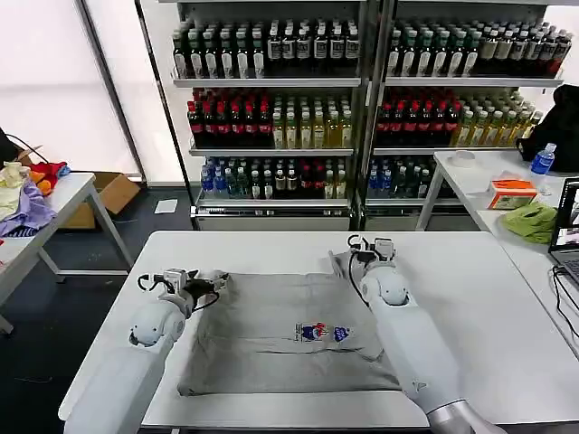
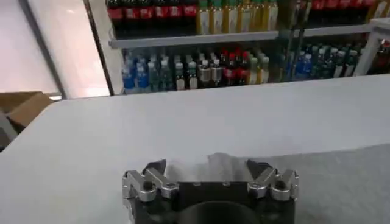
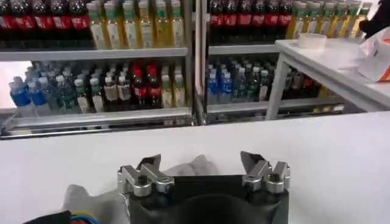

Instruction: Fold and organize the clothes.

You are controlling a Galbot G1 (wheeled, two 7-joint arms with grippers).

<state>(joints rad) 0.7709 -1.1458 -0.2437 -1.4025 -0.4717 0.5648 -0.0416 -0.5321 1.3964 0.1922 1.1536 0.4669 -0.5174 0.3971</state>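
Your left gripper (image 1: 201, 282) sits at the far left corner of the grey T-shirt (image 1: 280, 334), and your right gripper (image 1: 366, 247) sits at the far right corner, both low over the white table (image 1: 470, 298). In each wrist view the jaws stand wide apart, with a small hump of grey cloth lying between them; whether either fingertip actually touches the cloth you cannot tell from these angles.

Count what you have: two grippers, one T-shirt, one printed graphic (image 1: 323, 333) in red, blue and white on its chest. The shirt lies spread flat in the middle of the table, its hem edge toward the robot's body and its far edge under your grippers. On the side table to your right you have one lime-green cloth (image 1: 532, 221), one orange and white box (image 1: 513, 193) and one blue-capped bottle (image 1: 542, 160). On the side table to your left lies one mixed heap of garments (image 1: 25, 194). Behind everything stand shelves of drink bottles (image 1: 271, 122), too many to count.

Some things are hard to read. Your right arm covers the shirt's right side, so that sleeve is hidden; the left sleeve sits beneath your left gripper and forearm. A laptop (image 1: 570, 217) is cut off at the right edge.

Both arms reach forward from the body, forearms angled inward over the table, wrists level, fingers pointing away toward the shelves.
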